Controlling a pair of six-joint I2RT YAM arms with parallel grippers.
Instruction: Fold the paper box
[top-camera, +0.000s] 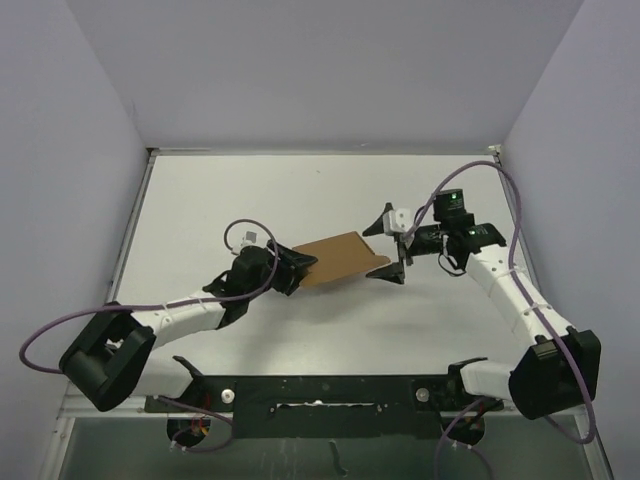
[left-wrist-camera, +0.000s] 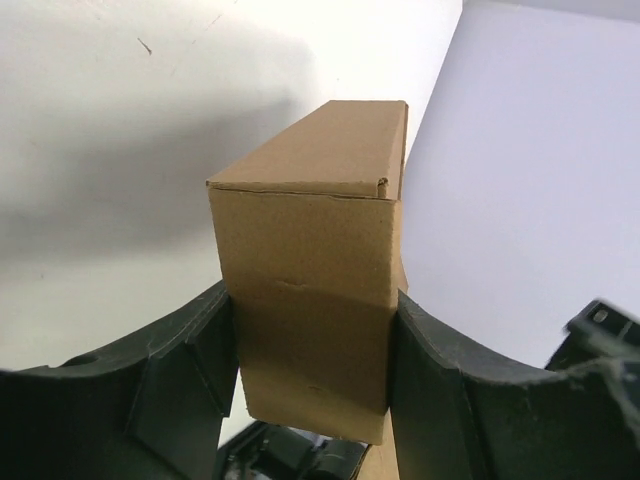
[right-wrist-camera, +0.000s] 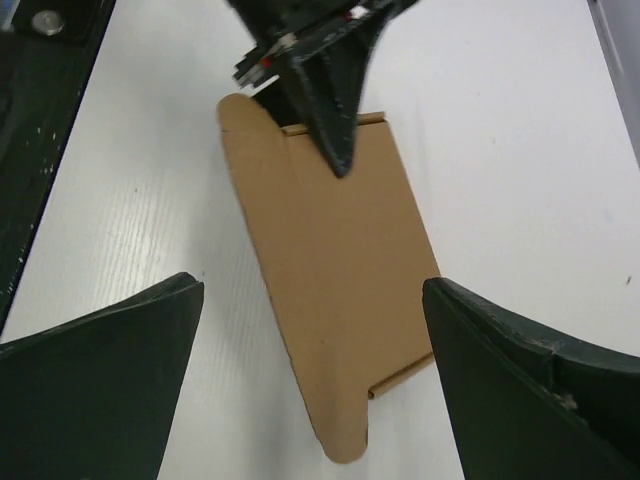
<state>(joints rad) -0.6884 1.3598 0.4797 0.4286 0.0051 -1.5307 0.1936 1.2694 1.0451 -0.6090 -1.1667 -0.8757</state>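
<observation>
Box (top-camera: 340, 257) is clamped in left gripper (top-camera: 303, 267) over white table (top-camera: 250, 190); right gripper (top-camera: 390, 246) gapes wide beside it.

Folded brown paper box (top-camera: 335, 258) (slightly aslant)

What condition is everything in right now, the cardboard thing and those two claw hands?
paper box: folded into a slim box shape, clamped at one end; whether every flap is tucked is unclear.
left gripper: shut on the paper box, one finger on either side.
right gripper: open wide, fingers either side of the box's other end, not gripping it.
</observation>
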